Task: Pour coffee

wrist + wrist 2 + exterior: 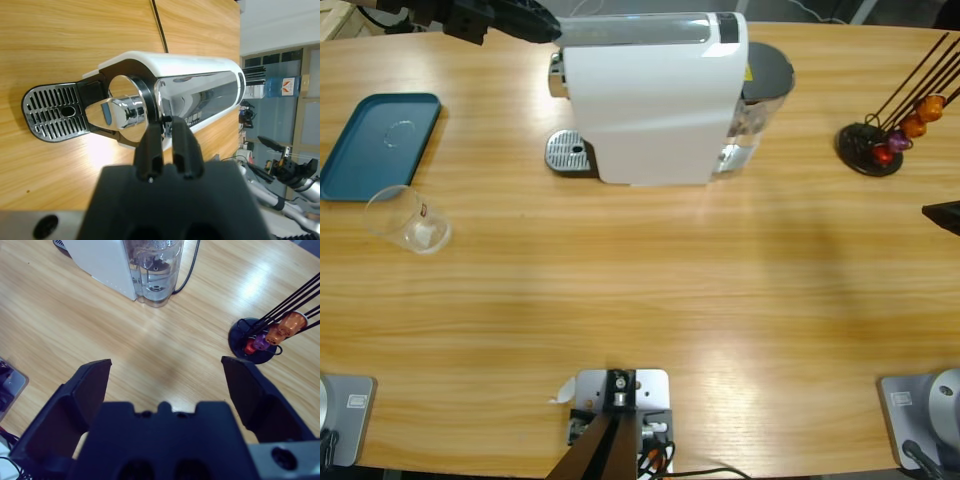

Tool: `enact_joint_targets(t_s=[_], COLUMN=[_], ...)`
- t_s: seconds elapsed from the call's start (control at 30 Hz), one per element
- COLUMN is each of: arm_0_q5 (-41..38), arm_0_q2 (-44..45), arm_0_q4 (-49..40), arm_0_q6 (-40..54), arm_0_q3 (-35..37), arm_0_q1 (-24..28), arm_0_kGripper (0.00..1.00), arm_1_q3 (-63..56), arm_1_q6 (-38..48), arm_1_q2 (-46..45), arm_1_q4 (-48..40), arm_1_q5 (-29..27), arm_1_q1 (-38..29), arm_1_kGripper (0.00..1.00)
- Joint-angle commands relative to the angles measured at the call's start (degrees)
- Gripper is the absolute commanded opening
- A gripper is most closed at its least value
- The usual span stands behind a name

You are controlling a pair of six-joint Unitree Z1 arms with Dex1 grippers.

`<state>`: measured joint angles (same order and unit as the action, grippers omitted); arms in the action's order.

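Observation:
The white coffee machine (650, 100) stands at the back middle of the table, with its slotted drip tray (570, 153) on the left. An empty clear glass (408, 220) sits far left, away from the machine. No amber coffee shows anywhere. My left gripper (545, 28) is at the machine's upper left end. In the left wrist view the left gripper (166, 126) has its jaws shut, tips against the chrome head (125, 112) above the drip tray (50, 112). My right gripper (167, 365) hangs open over bare table, holding nothing, and shows at the right edge (942, 215).
A teal tray (350, 160) lies at the far left behind the glass. A black capsule stand (870, 150) with orange, red and purple capsules is at the back right. The machine's clear water tank (155, 270) and a black cable (187, 270) face the right gripper.

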<state>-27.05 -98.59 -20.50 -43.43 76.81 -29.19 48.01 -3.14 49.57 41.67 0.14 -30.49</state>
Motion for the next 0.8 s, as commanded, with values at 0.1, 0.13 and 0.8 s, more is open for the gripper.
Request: enact_joint_targets(t_s=[0.1,0.13,0.8], arm_0_q5=[0.0,-0.4,-7.3], arm_0_q2=[0.3,0.4,-0.5], arm_0_q4=[0.7,1.0,3.6], arm_0_q6=[4.6,4.2,-2.0], arm_0_q3=[-2.4,-1.9,17.0], arm_0_q1=[-0.1,-0.3,-3.6], arm_0_kGripper=[0.000,0.000,0.000], arm_1_q3=[0.2,0.2,0.1], arm_1_q6=[-0.2,-0.2,-0.3], arm_1_q2=[1.4,1.4,0.8], arm_1_q4=[0.7,0.7,0.7], arm_1_q5=[-0.6,-0.6,-0.6], arm_1_q1=[0.5,0.5,0.5], arm_1_kGripper=[1.000,1.000,1.000])
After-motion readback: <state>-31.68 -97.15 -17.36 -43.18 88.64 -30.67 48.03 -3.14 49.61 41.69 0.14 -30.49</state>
